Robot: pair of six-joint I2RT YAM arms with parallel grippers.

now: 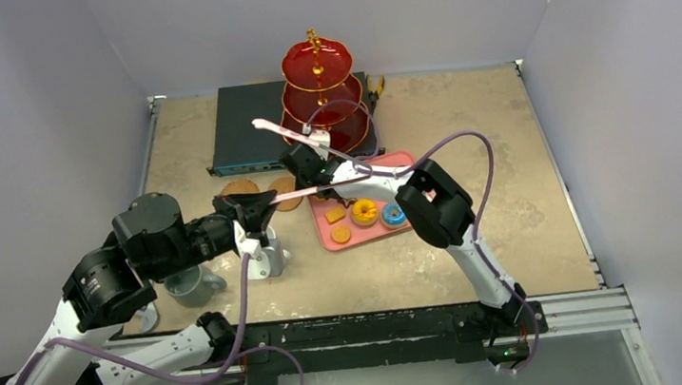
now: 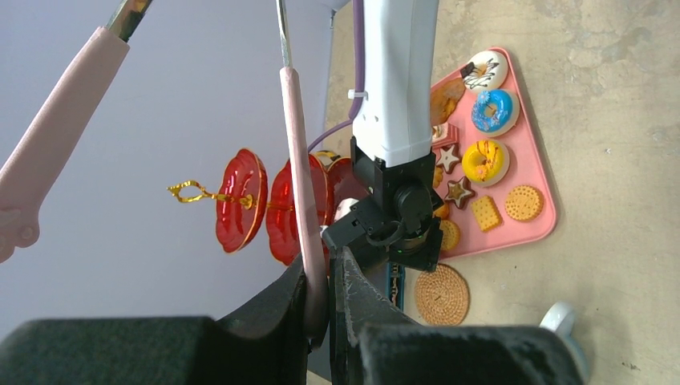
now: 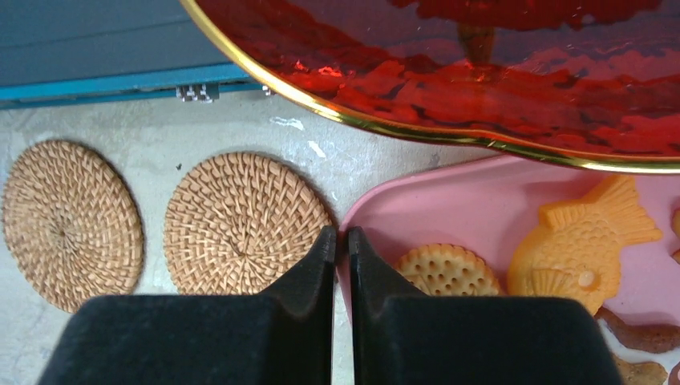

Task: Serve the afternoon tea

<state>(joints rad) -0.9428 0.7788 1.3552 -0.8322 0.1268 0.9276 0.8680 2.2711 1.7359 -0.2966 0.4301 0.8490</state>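
Pastries [image 1: 363, 214] all lie on the pink tray [image 1: 401, 160] at frame centre; the red stand [image 1: 318, 85] above it looks bare, so serving seems barely begun. Left gripper [image 2: 318, 277] clamps pink tongs [image 2: 295, 152]; right gripper [image 3: 342, 241] is closed, empty, over the tray's edge.

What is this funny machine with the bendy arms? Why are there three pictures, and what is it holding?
It is a robot with two arms bolted to a table. One picture looks down from above. The other two come from little cameras on each wrist. Each arm ends in a two-finger tool. The left tool pinches one pink handle of some metal tongs. The right tool is shut and looks empty. On the table are a red three-tier stand with a gold handle, a pink rectangular tray of small colourful toy pastries, two round woven coasters and a flat blue-grey box.
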